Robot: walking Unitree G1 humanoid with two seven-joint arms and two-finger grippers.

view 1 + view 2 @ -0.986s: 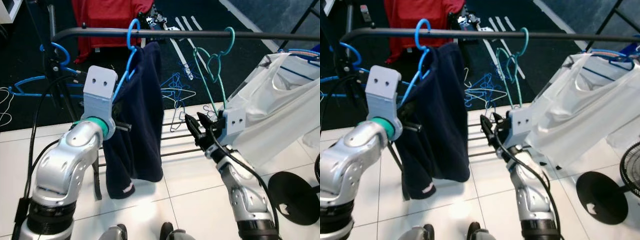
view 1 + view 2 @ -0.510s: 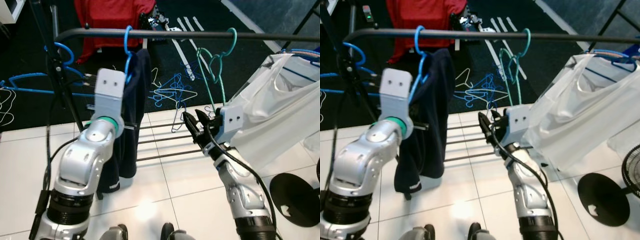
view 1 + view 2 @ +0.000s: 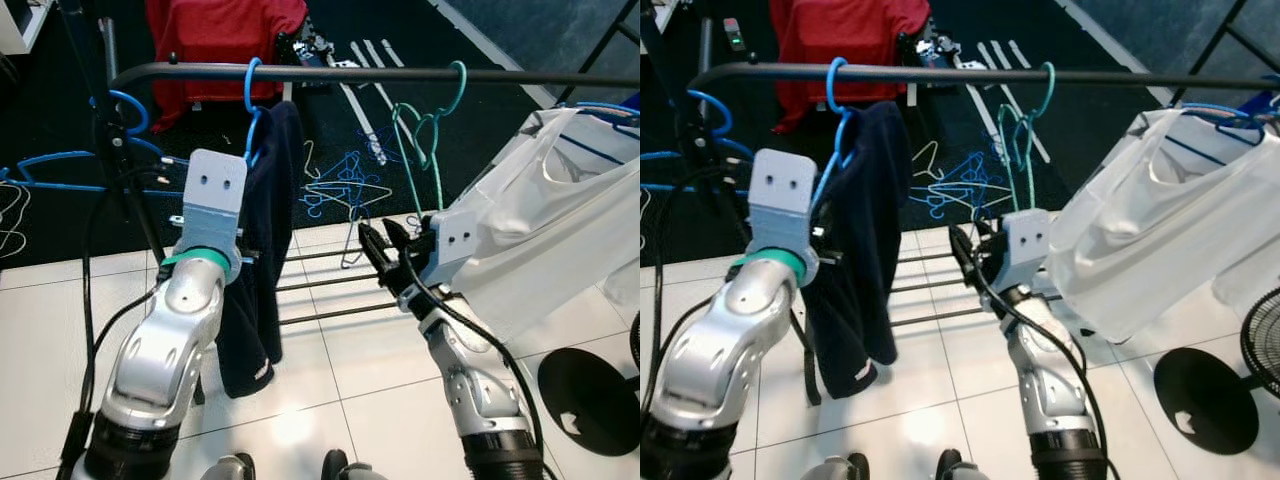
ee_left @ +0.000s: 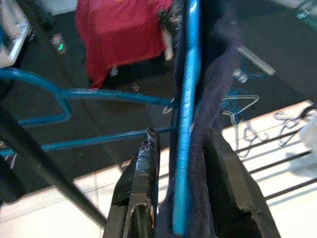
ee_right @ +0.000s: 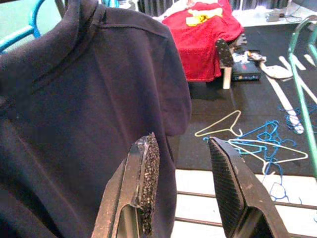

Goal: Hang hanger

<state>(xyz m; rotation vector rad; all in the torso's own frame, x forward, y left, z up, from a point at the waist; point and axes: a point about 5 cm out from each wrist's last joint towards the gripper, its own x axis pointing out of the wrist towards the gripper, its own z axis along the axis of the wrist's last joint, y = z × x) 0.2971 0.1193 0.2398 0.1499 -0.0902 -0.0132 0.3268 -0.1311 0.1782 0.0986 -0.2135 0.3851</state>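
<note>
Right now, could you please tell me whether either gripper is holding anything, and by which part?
The left gripper straddles the blue plastic hanger's arm under the dark navy garment; a firm grip cannot be told. The right gripper is open, holding nothing.

glossy white floor tiles (image 3: 330, 400) beside a dark carpet (image 3: 50, 230) strewn with loose hangers (image 3: 340, 185)

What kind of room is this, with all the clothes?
Probably a home laundry corner: a clothes rail carries a navy shirt and white top, and spare hangers lie on the dark floor.
</note>
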